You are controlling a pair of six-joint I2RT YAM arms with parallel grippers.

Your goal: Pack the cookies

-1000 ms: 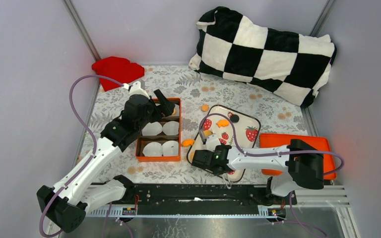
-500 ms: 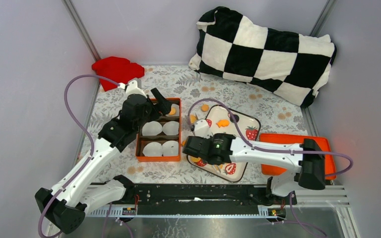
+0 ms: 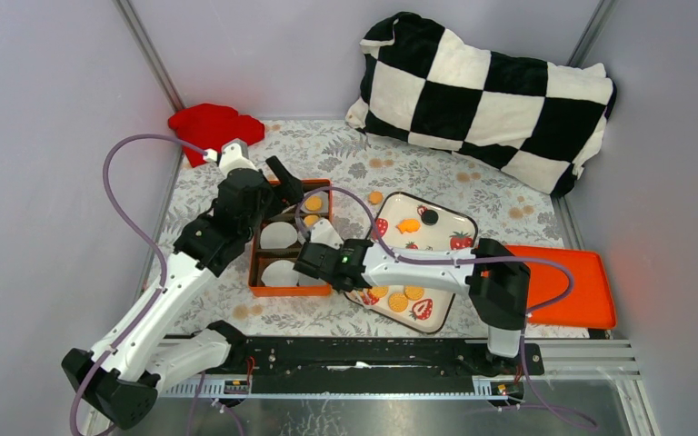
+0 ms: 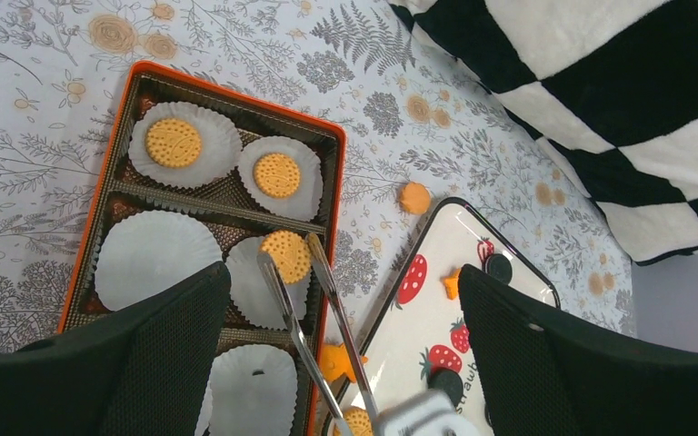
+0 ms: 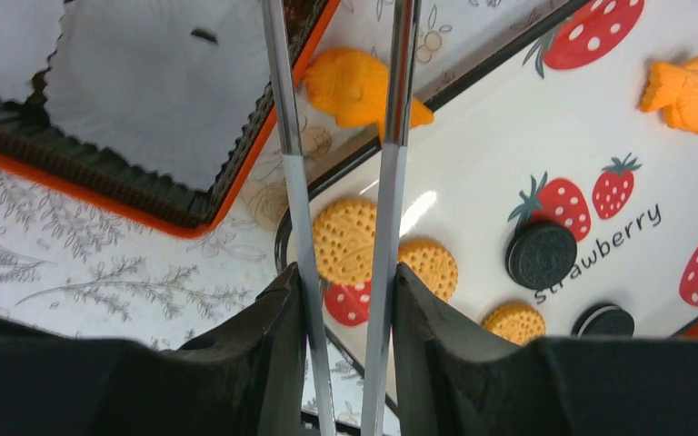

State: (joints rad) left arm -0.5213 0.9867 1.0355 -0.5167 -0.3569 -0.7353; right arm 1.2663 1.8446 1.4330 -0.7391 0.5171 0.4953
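My right gripper (image 5: pixel 345 272) is shut on metal tongs (image 5: pixel 282 109). In the left wrist view the tongs (image 4: pixel 327 336) pinch a golden cookie (image 4: pixel 285 255) at their tips, over a white paper cup in the orange box (image 4: pixel 332 182). Two cookies (image 4: pixel 173 142) (image 4: pixel 277 174) lie in the box's far cups. More golden cookies (image 5: pixel 429 268) and black ones (image 5: pixel 540 255) lie on the strawberry tray (image 5: pixel 509 154). My left gripper (image 4: pixel 343 271) is open and empty, above the box's far end (image 3: pixel 286 182).
An orange fish-shaped cracker (image 5: pixel 359 86) lies between box and tray. One loose cookie (image 3: pixel 375 196) lies on the floral cloth. A checkered pillow (image 3: pixel 486 95) is at the back right, a red cloth (image 3: pixel 214 127) at the back left, and an orange lid (image 3: pixel 582 282) at the right.
My right arm swung left from the strawberry tray to the orange box, carrying the tongs. My left arm drew back a little toward the far left.
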